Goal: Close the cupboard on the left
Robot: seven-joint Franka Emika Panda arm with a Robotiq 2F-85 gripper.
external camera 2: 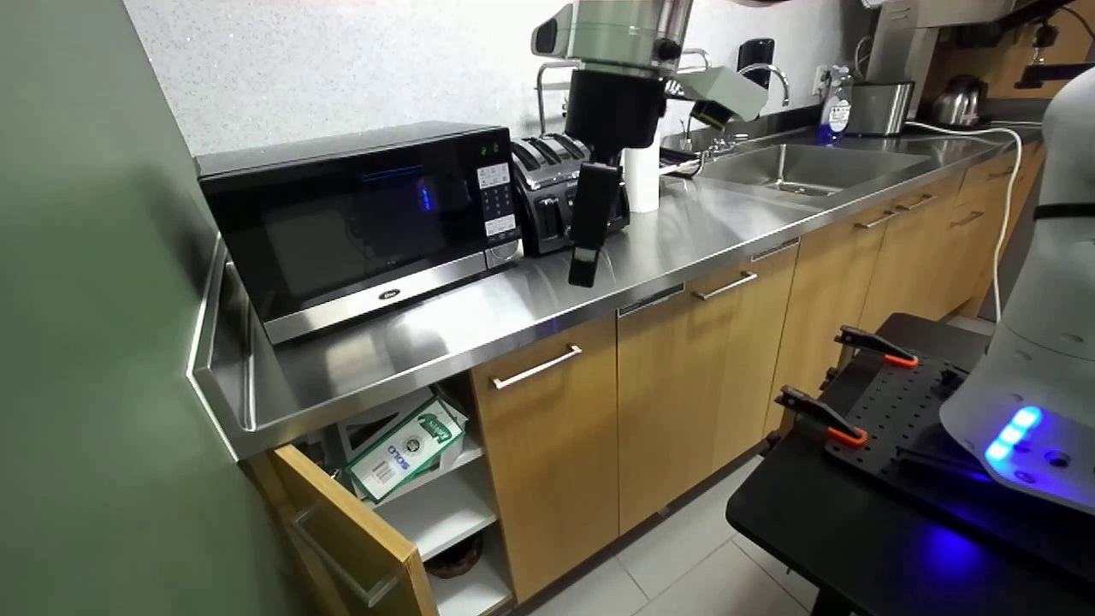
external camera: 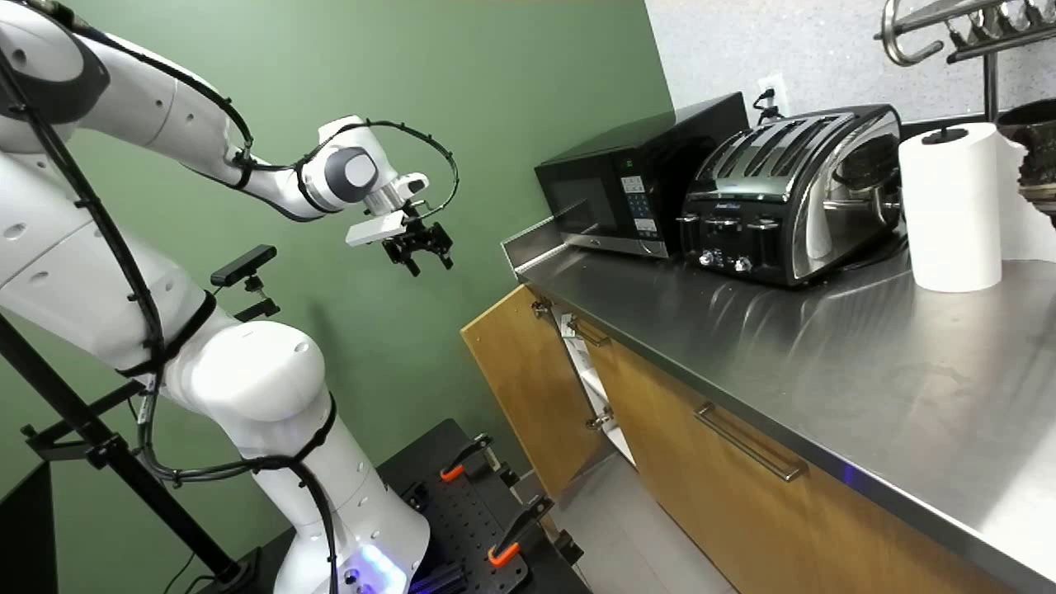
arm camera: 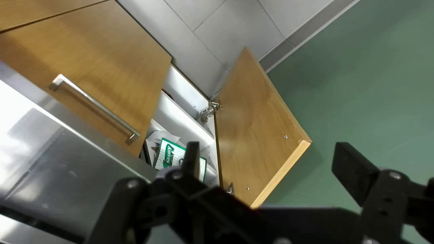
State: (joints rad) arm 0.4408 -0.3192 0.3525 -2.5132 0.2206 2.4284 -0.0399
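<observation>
The cupboard's light-brown door (external camera: 532, 384) stands wide open at the left end of the counter, swung out towards the green wall. In an exterior view the door (external camera 2: 351, 522) shows its bar handle (external camera 2: 342, 560) facing the wall, and the cupboard's white shelves (external camera 2: 449, 505) are exposed. The wrist view shows the door's inner face (arm camera: 254, 125) and hinges. My gripper (external camera: 431, 262) is open and empty, above the door and apart from it. In the wrist view, the gripper's fingers (arm camera: 266, 149) are spread wide, with the door's top edge between them in the picture.
A black microwave (external camera 2: 359, 231), a toaster (external camera: 792, 194) and a paper towel roll (external camera: 950, 210) stand on the steel counter (external camera: 742, 338). Its edge overhangs the cupboard. A green wall (external camera: 495, 99) is close behind the door. A white-and-green box (external camera 2: 406, 449) lies on the upper shelf.
</observation>
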